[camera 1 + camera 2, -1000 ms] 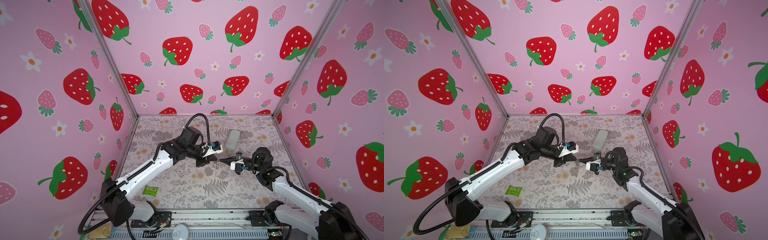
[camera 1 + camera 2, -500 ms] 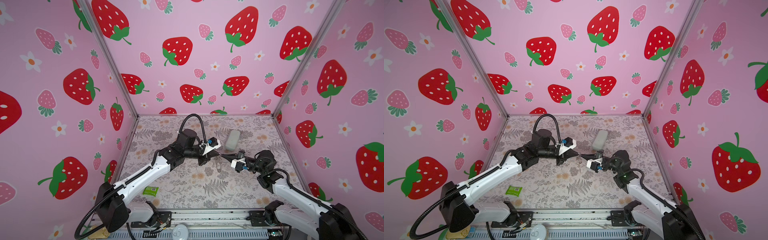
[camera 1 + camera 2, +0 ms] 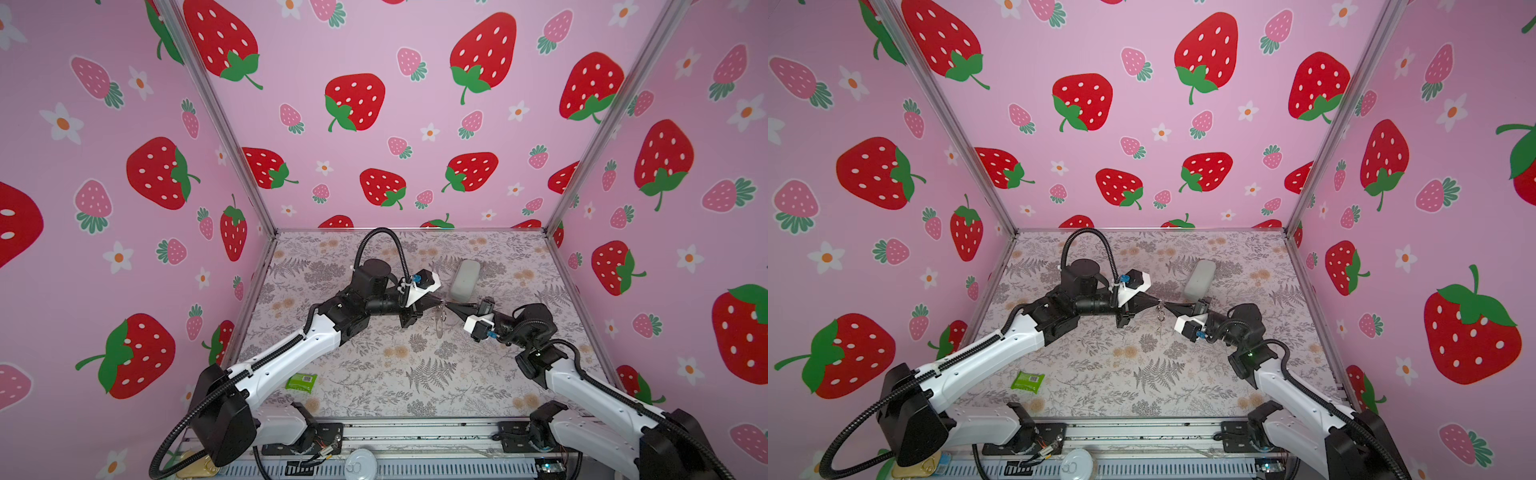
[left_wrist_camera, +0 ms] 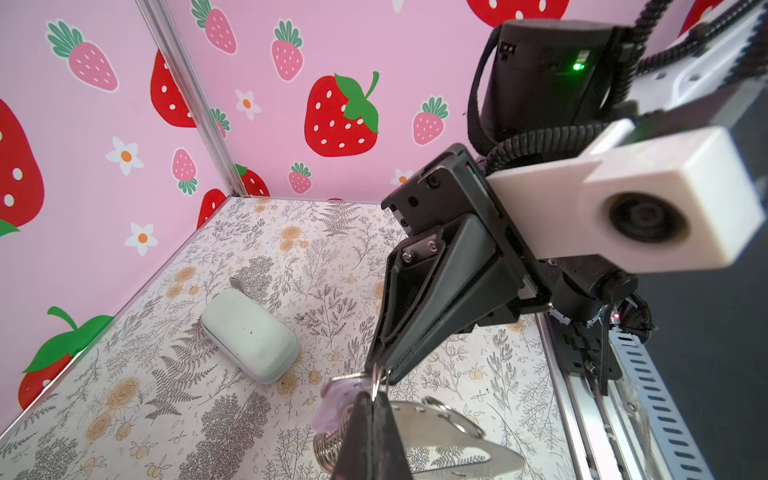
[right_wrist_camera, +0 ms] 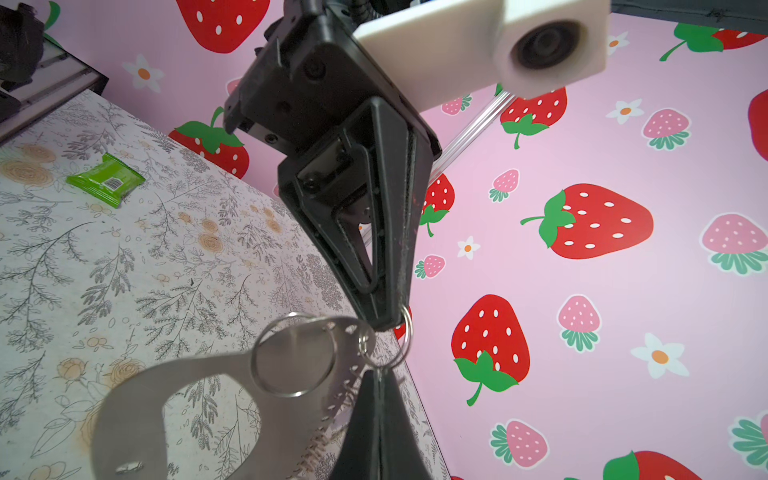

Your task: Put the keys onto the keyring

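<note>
Within the last second both arms have risen and drawn slightly toward the back of the table, and the bundle still dangles free between them.

The left arm (image 3: 291, 353) reaches in with the left jaws clenched on a thin ring (image 5: 406, 332) at the edge of the keyring (image 5: 137, 415). The keyring, a flat grey loop, hangs from that ring, apart from the table in both top views. The keys (image 4: 332, 405), with a lilac head, sit right at the pinch point, just beside the ring; whether they are already threaded I cannot tell. The right arm (image 3: 582, 382) meets the left tip to tip, the right jaws clenched on what looks like the same ring from the opposite side.

The lift seems meant to give room for threading, which looks like the step in hand.

The table (image 3: 374, 374) has a grey fern-and-flower print. A green packet (image 3: 301, 381) lies near the left arm, and a pale case (image 3: 465, 280) lies just behind the jaws. Pink strawberry walls (image 3: 374, 166) close three sides.
</note>
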Robot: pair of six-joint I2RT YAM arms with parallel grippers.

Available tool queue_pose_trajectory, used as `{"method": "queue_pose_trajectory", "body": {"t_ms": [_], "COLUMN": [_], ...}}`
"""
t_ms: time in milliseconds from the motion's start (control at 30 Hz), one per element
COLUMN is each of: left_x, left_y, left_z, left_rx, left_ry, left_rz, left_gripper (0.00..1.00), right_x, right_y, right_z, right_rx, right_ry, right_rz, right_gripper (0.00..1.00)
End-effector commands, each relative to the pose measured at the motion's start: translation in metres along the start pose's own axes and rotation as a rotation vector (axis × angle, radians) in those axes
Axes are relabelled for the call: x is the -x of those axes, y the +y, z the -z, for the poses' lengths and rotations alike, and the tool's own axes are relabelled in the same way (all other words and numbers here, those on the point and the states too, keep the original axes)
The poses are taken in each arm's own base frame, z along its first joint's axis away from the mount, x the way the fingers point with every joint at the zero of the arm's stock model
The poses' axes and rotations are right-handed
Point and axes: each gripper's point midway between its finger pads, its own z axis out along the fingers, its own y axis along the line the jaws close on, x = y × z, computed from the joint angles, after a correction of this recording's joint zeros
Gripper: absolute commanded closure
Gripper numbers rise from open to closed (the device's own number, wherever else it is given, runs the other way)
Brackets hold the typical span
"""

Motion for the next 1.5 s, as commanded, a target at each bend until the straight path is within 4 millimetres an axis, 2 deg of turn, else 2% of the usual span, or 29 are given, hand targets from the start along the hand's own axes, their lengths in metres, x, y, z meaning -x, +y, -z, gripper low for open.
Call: {"method": "queue_pose_trajectory", "body": {"t_ms": [0,67,233,433,600,833,1100,1133,1300,1467], "left_x": [0.058,0.059,0.060,0.059,0.055,0.044,0.043,0.043,0.040,0.041], "left_y": [0.014,0.015,0.010,0.007,-0.002,-0.010,-0.020,-0.020,-0.020,-0.021], "left_z": [0.017,0.016,0.014,0.014,0.015,0.015,0.011,0.011,0.012,0.012], "left_rx": [0.087,0.092,0.075,0.064,0.005,-0.099,-0.174,-0.175,-0.172,-0.173], "left_ry": [-0.191,-0.199,-0.204,-0.212,-0.211,-0.167,-0.169,-0.167,-0.153,-0.150], "left_rz": [-0.112,-0.112,-0.112,-0.114,-0.114,-0.091,-0.091,-0.096,-0.115,-0.136], "left_gripper": [1.00,1.00,1.00,1.00,1.00,1.00,1.00,1.00,1.00,1.00], "right_x": [-0.008,-0.007,-0.009,0.000,0.002,0.026,0.048,0.043,0.048,0.044], "right_y": [0.028,0.028,0.017,0.005,-0.013,-0.038,-0.034,-0.029,-0.022,-0.018], "right_z": [0.000,0.000,-0.002,0.001,0.014,0.040,0.024,0.020,0.018,0.012], "right_rx": [0.090,0.088,0.032,-0.020,-0.127,-0.243,-0.063,-0.031,0.040,0.092], "right_ry": [0.003,-0.004,0.016,0.002,0.025,-0.059,-0.176,-0.171,-0.202,-0.201], "right_rz": [-0.074,-0.072,-0.067,-0.062,-0.078,-0.166,-0.332,-0.356,-0.408,-0.461], "right_gripper": [0.92,0.87,0.87,0.86,0.81,0.78,0.78,0.79,0.79,0.81]}}
